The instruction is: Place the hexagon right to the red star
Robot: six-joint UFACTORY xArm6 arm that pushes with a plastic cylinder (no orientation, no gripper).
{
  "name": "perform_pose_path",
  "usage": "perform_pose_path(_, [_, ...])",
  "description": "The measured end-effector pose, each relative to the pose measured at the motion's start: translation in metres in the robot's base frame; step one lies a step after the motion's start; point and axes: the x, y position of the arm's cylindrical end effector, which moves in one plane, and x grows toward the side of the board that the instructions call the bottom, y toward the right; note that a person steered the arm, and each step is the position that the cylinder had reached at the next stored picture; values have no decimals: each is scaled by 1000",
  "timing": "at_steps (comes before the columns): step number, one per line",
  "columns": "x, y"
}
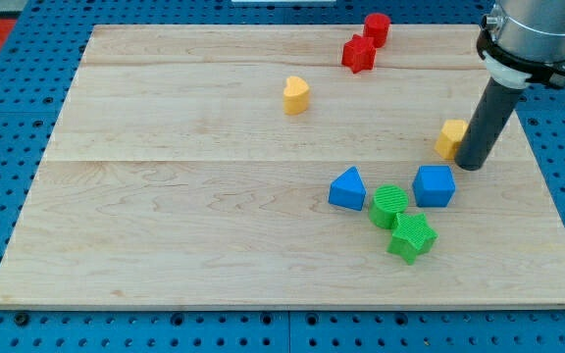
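Observation:
The red star [358, 54] lies near the view's top, right of centre. A second red block [377, 27], rounded or many-sided, sits just above and right of it, close to or touching it. A yellow block [450, 137], which looks like a hexagon, lies at the view's right, well below the red star. My tip [471, 166] rests on the board right against the yellow block's right side, and the rod hides part of that block.
A yellow heart [295, 95] lies left of the red star. A blue triangle [347, 188], a blue cube-like block [434, 185], a green round block [389, 205] and a green star [411, 236] cluster below my tip. The wooden board [165, 245] ends near the view's right.

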Motion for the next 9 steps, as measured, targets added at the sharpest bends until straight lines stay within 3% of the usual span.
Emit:
perform_pose_path(2, [-83,-52])
perform_pose_path(4, [-66,-41])
perform_pose_path(7, [-150,-32])
perform_pose_path(8, [-120,-39])
perform_pose_path(9, [-140,-5])
